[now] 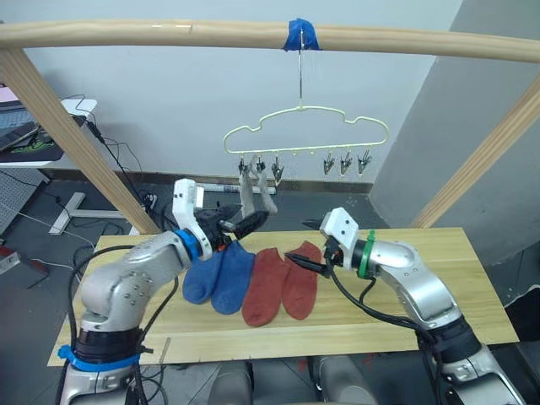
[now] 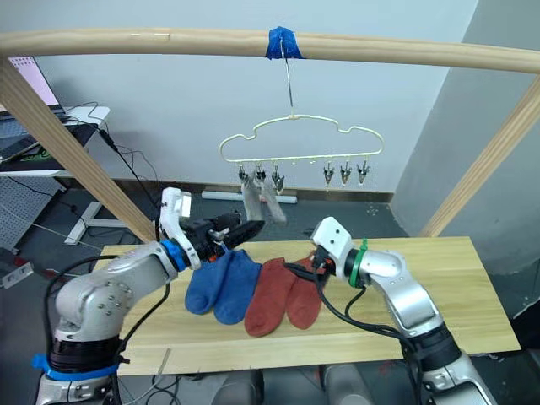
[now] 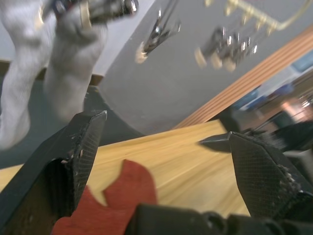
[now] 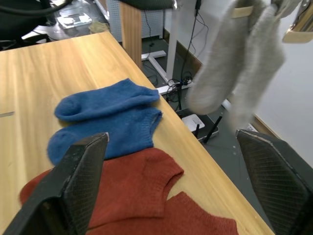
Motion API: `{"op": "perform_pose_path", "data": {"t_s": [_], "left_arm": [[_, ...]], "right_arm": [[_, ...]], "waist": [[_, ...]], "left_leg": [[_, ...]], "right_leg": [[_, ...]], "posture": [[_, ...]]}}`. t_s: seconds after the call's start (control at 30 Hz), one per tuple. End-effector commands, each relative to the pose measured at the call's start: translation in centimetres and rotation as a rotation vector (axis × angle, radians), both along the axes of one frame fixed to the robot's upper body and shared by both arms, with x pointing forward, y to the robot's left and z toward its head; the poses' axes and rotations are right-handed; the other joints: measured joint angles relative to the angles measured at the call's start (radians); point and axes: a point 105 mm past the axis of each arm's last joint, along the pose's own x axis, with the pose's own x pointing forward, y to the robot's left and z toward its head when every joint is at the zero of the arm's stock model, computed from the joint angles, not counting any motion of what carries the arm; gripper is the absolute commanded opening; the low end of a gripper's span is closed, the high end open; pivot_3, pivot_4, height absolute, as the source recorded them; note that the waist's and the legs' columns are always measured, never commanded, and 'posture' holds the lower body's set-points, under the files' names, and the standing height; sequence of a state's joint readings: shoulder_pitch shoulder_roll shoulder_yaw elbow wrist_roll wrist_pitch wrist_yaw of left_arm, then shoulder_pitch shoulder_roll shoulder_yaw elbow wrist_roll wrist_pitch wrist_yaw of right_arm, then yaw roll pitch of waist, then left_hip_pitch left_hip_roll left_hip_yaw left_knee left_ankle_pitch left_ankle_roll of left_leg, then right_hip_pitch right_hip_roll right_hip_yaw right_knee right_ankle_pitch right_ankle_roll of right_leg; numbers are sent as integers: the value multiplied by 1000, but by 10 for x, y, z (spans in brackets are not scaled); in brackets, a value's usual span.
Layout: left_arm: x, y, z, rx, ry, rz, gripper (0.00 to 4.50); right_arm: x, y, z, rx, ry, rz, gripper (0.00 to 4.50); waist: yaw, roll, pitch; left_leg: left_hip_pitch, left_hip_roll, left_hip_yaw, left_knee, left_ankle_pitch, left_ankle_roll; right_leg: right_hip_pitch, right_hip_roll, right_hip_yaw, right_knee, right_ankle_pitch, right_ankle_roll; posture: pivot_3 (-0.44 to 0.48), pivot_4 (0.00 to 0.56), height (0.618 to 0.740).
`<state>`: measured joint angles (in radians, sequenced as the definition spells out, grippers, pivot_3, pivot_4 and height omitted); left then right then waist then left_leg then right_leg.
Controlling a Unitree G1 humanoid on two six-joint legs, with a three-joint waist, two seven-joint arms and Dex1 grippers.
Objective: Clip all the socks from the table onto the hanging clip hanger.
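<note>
Left eye view shows the table (image 1: 439,278) across the lower frame, under a wooden frame pole (image 1: 169,34) running along the top. The clip hanger (image 1: 305,133) hangs from blue tape (image 1: 301,35) at upper centre, two grey socks (image 1: 256,192) clipped at its left end. Two blue socks (image 1: 219,274) and two rust-red socks (image 1: 283,283) lie side by side at table centre. The left gripper (image 1: 243,224) is spread wide and empty just below the grey socks. The right gripper (image 1: 310,263) is also wide apart and empty, over the red pair.
</note>
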<state>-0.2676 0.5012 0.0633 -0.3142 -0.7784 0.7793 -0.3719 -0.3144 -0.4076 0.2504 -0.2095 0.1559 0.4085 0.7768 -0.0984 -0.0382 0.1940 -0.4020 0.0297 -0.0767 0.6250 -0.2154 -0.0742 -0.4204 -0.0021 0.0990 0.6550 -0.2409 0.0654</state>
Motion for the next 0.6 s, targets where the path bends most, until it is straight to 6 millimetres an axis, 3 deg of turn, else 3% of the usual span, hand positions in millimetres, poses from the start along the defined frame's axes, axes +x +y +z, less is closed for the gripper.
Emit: {"op": "perform_pose_path", "data": {"t_s": [0.03, 0.07, 0.17, 0.33, 0.6], "left_arm": [[2, -15, 15, 48, -185, -14, 4500], [5, -16, 17, 51, -221, -4, 4500], [10, -21, 25, 62, -345, 24, 3945], [20, -27, 23, 123, -455, 71, 2498], [37, -47, 21, 115, -522, 79, 2498]], "right_arm": [[-8, -7, 26, 44, -56, 13, 4424], [-9, -9, 28, 47, -60, 9, 4424], [-11, -11, 36, 64, -72, -4, 4500], [-11, -11, 47, 90, -95, -23, 4500], [-12, -14, 58, 118, -121, -59, 4500]], "waist": [[3, 0, 0], [6, 0, 0], [6, 0, 0], [8, 0, 0], [10, 0, 0]], "left_leg": [[0, 0, 0, 0, 0, 0], [0, 0, 0, 1, 0, 0], [1, 0, 1, 1, 0, 0], [1, 0, 1, 1, 0, 0], [0, 0, 1, 2, 0, 0]], "right_leg": [[0, 0, 0, 0, 0, -1], [0, 0, 0, 0, -1, -2], [0, 0, 1, 0, -1, -2], [0, 0, 1, 0, 0, 1], [1, 0, 1, 0, 1, 2]], "posture": [[-91, 153, 740], [-92, 151, 740], [-95, 153, 740], [-107, 160, 740], [-120, 166, 740]]}}
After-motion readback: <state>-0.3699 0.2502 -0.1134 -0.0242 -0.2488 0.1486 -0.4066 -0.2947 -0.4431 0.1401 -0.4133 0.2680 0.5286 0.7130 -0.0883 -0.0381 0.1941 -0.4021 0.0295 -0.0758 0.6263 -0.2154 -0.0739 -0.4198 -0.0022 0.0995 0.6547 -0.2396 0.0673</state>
